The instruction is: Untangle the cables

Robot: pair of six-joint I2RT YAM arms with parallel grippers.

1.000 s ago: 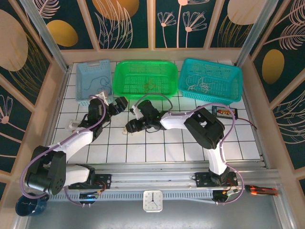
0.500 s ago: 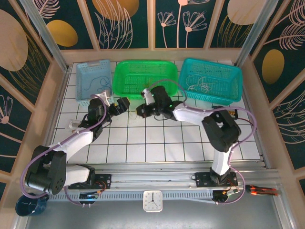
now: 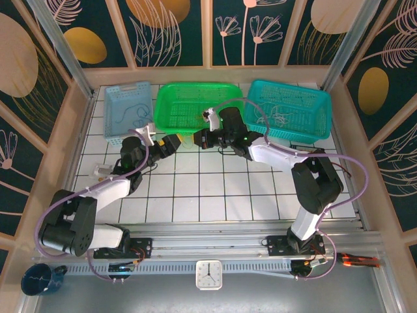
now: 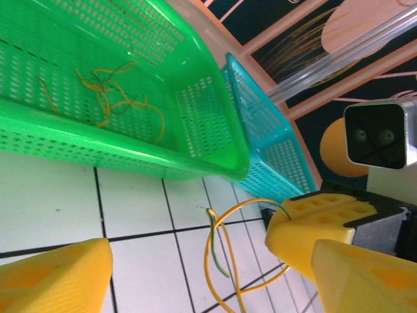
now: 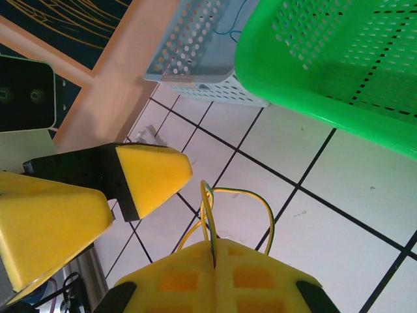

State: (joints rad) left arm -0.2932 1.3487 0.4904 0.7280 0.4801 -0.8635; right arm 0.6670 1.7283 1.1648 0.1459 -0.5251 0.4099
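1. White tiled tabletop: bare, open room on the near side of both grippers.
2. Left gripper: yellow fingers spread, gripping nothing.
3. Right gripper: moved up from mid-table since a second ago. It now sits pressed together, pinching a thin yellow-green looped wire facing the left gripper's gap.
4. Green plastic mesh basket: front wall just beyond, tan-gold wires inside.

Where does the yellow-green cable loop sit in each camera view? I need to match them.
Left wrist: yellow-green cable loop low centre.
Right wrist: centre, pinched in the shut right tool.
Top external: too thin to tell; look at that tool's tip.
Shared landmark: green basket.
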